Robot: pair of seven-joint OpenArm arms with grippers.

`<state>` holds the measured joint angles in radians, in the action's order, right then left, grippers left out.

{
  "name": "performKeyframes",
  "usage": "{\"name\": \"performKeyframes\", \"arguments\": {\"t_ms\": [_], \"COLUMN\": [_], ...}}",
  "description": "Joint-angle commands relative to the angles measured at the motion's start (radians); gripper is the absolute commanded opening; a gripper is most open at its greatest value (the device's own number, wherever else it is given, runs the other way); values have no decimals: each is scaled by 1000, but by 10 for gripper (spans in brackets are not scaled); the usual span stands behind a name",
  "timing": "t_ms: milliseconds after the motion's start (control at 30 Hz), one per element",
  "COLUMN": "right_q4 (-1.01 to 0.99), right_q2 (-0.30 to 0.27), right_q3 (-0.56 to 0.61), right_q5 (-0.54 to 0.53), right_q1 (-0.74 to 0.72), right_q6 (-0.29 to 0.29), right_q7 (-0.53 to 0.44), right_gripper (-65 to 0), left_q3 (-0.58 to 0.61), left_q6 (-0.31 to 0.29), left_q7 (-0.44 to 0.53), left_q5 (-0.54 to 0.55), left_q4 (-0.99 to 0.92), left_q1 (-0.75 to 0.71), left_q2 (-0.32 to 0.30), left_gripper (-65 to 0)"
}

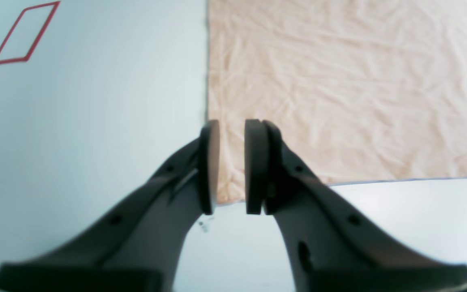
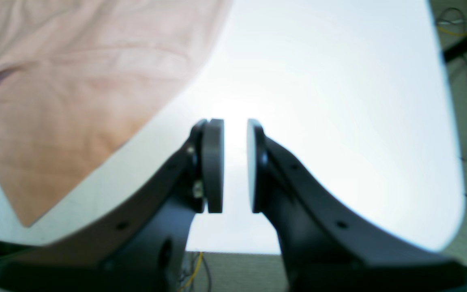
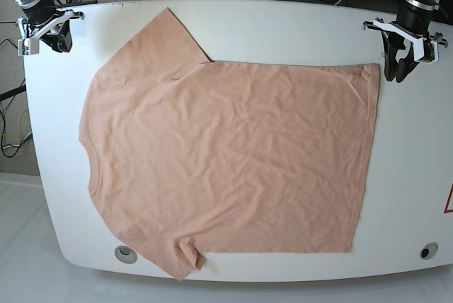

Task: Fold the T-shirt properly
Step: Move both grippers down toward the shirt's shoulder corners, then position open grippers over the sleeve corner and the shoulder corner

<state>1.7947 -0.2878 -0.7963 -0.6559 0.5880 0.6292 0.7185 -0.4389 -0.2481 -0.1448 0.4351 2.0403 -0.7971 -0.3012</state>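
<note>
T-shirt [image 3: 226, 154] lies flat; both tools [image 1: 232, 166] [image 2: 235, 165] slightly parted, empty, near corners.

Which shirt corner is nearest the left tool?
The hem corner of the T-shirt, beside the left tool; the other hem corner lies along the table's opposite edge.

left gripper [image 1: 232, 166] at 6 o'clock, dark fingers [image 1: 209, 162] parted by narrow gap, nothing between them. tips over corner of t-shirt [image 1: 339, 89], peach, wrinkled, filling 12 to 3 o'clock. white table [image 1: 95, 121] from 7 to 11 o'clock and along 4 o'clock. red outlined rectangle [image 1: 24, 33] at 10 o'clock.
</note>
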Motion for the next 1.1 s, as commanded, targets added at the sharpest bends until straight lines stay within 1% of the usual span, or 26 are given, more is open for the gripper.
{"name": "performKeyframes", "arguments": {"t_ms": [0, 267, 333, 467, 733, 867, 1067], "right_q4": [-19, -43, -16, -6, 15, 14, -1], "right_q2": [-5, -1, 3, 6, 6, 5, 7], "right_q3": [-7, 6, 1, 2, 28, 50, 91], "right_q5": [6, 17, 26, 31, 28, 30, 38], "right_q1": [-8, -16, -11, -9, -20, -27, -38], "right_q6": [6, 11, 15, 18, 13, 15, 11], "right_q7": [-14, -31, -39, -46, -32, -23, -12], "right_gripper": [-553, -553, -563, -568, -569, -549, -466], "left_q3": [-4, -3, 0, 1, 17, 15, 4], "left_q6": [-1, -1, 4, 6, 5, 6, 10], "left_q7": [18, 8, 15, 15, 11, 9, 0], "left_q5": [3, -1, -2, 1, -2, -10, 1], "left_q4": [9, 6, -10, -13, -11, -11, -6], "left_q1": [-5, 5, 28, 38, 43, 43, 39], "left_q2": [1, 12, 22, 24, 20, 19, 19], "left_gripper": [-526, -495, -462, -443, -438, -445, -458]}}
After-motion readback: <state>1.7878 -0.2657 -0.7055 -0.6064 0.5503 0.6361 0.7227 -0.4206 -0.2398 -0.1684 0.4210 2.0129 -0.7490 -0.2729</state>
